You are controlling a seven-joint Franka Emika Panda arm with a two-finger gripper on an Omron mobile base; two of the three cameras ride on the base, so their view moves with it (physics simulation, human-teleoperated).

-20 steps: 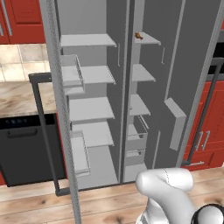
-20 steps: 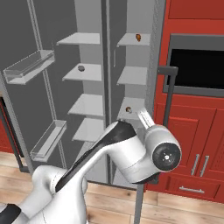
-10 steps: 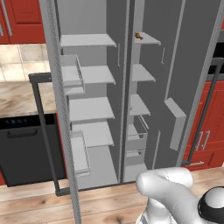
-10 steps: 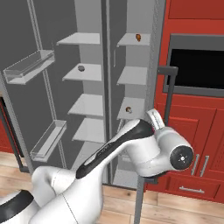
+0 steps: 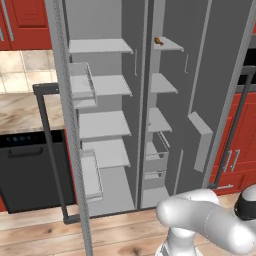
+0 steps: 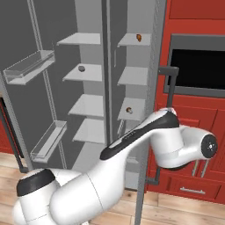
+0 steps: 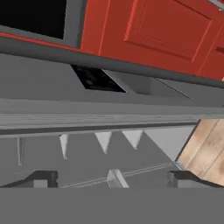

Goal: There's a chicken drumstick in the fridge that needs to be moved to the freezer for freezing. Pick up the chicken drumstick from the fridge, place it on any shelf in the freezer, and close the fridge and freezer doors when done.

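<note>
- the tall grey fridge-freezer stands with both doors swung wide open, its shelves bare white slabs; everything below is placed against it.
- the chicken drumstick lies on the top shelf of its right-hand compartment, near that shelf's left end in the left base view; from the right base view the same small brown piece sits on the top right shelf, close to the door-side edge.
- a small dark item rests on the second shelf of the left compartment, and a small brown-and-white item on the third shelf of the right compartment; both are too small to name.
- the left door hangs open toward the camera in the left base view, with clear bins on its inner face and a dark handle bar on its outer side.
- the right door stands open against the red cabinets, which flank the fridge-freezer on its right, around a black oven window.
- a black dishwasher front sits under a stone counter to the left of the fridge-freezer.
- the white arm bends low in front of the right compartment, its elbow near the edge of the open right door.
- the gripper is released, its dark fingertips spread far apart with nothing between them; the hand view looks at the grey door edge with red cabinet and wooden floor beyond.
</note>
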